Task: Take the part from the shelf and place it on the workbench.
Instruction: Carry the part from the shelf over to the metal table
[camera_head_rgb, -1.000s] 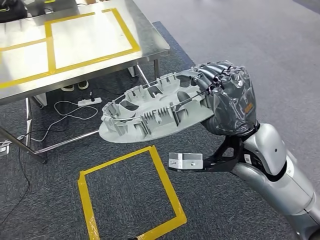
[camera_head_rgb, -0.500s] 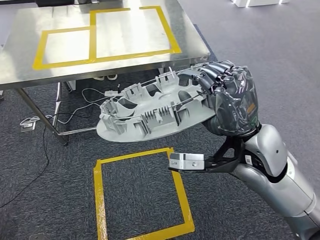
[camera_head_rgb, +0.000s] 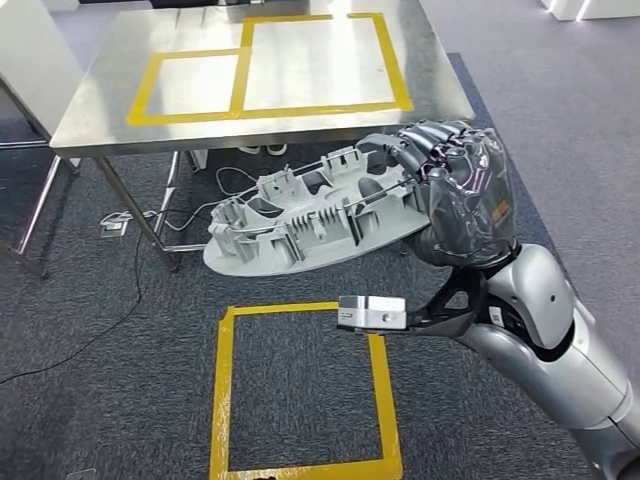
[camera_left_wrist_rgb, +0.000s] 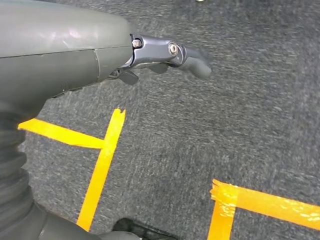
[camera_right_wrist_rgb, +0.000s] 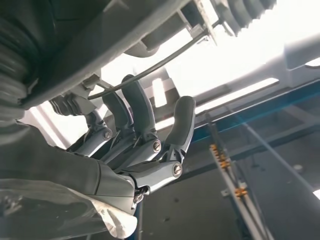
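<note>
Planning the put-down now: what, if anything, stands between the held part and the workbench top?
Nothing visible. The right hand holds the part in the air before the workbench, whose steel top, marked with yellow tape, lies bare where seen.

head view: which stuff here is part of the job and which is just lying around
Job:
- grey part, held out level in the right hand
- steel workbench with yellow taped boxes, ahead of the part

Lying about:
- cables and power strip under the workbench
- yellow tape square on the carpet
</note>
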